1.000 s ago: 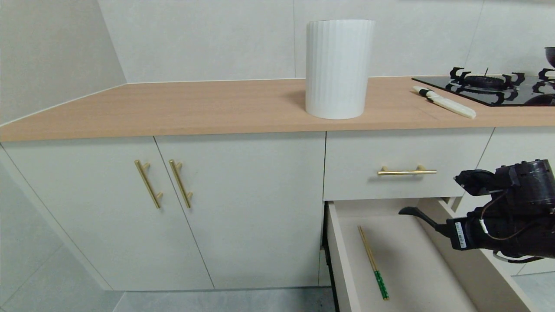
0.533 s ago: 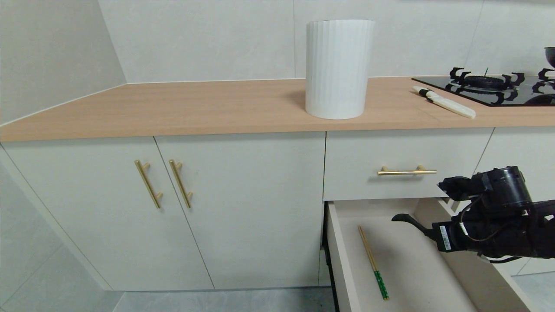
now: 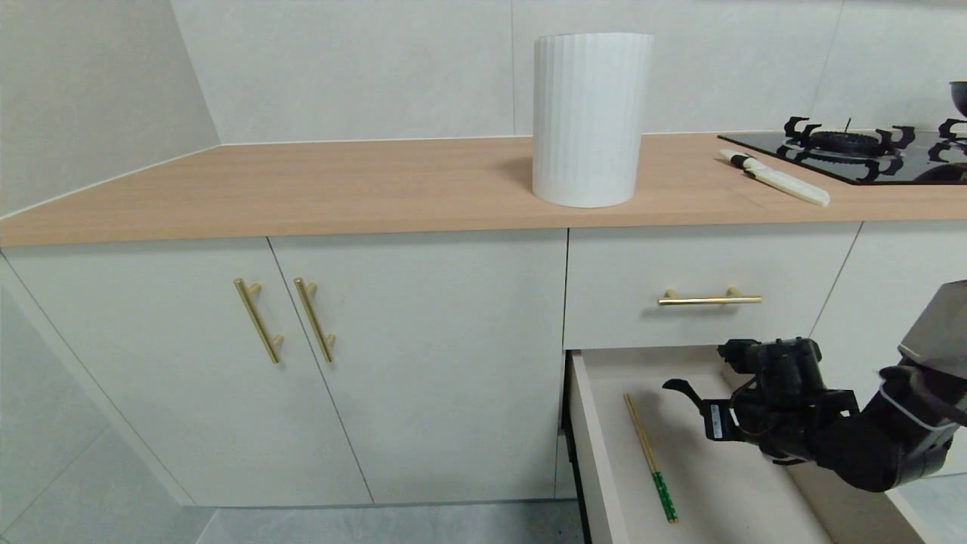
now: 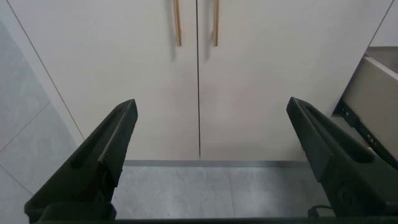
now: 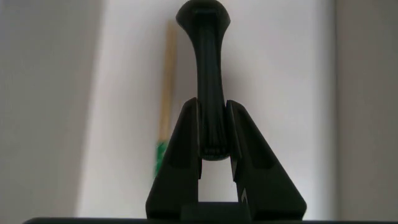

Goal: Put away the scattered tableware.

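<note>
- Right pincer (image 3: 709, 417): closed narrow on a black utensil (image 3: 682, 390), gripped at one end; held over the open drawer (image 3: 597, 453).
- Black utensil: long axis runs straight out from the fingertips toward the robot's left. The free end is rounded and curves slightly up. Its kind cannot be told.
- Chopsticks (image 3: 648, 457): one pair on the drawer floor, below and to the left of the right pincer, apart from the utensil. They lie along the drawer's depth, green patterned ends toward the drawer front.
- White sticker (image 3: 714, 428) on the right pincer's side: print too small to read.
- Left pincer (image 4: 214, 124): fingers spread wide, holding nothing, facing the cabinet doors (image 4: 199, 74).
- Knife (image 3: 774, 179): pale, on the countertop (image 3: 340, 189) above the right pincer, lying aslant.
- Ribbed white canister (image 3: 589, 121): upright, left of the knife.
- Gas hob (image 3: 854, 147): beyond the knife.
</note>
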Controlling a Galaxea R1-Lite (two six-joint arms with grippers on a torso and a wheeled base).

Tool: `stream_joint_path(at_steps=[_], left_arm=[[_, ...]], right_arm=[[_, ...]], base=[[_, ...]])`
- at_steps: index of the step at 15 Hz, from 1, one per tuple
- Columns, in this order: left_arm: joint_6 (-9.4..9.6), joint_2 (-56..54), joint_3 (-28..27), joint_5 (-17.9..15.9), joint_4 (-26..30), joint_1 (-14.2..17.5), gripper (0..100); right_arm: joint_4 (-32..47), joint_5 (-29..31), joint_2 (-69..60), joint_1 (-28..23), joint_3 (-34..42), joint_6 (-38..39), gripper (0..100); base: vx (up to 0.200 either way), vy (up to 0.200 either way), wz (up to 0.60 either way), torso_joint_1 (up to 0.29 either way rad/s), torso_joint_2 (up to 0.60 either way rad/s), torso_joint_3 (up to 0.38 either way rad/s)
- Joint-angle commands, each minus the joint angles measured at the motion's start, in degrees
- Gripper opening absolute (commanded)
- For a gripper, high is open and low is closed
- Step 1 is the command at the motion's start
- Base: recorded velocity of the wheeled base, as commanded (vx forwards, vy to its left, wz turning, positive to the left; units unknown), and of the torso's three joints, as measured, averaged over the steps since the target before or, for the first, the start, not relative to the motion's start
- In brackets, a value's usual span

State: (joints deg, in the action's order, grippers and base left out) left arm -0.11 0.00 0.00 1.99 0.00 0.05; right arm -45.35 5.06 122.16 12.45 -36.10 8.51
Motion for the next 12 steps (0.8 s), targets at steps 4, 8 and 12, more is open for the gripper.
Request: stream_joint_path(at_steps=[4, 8, 12], left_arm=[[-0.07, 0.1, 0.0, 0.0, 0.0, 0.0, 100], [-0.07, 0.1, 0.0, 0.0, 0.0, 0.0, 100], [0.02, 0.1, 0.0, 0.0, 0.0, 0.0, 100]], right_arm=[[-0.3, 0.2, 6.2, 0.0, 0.8, 0.0, 0], [-0.2, 0.1, 7.4, 0.1, 2.2, -1.3, 0], [-0.4, 0.1, 11.5, 0.2, 1.7, -2.4, 0]], base=[[0.0, 0.0, 0.0, 0.0, 0.0, 0.0], [0.0, 0.0, 0.0, 0.0, 0.0, 0.0], [0.0, 0.0, 0.0, 0.0, 0.0, 0.0]])
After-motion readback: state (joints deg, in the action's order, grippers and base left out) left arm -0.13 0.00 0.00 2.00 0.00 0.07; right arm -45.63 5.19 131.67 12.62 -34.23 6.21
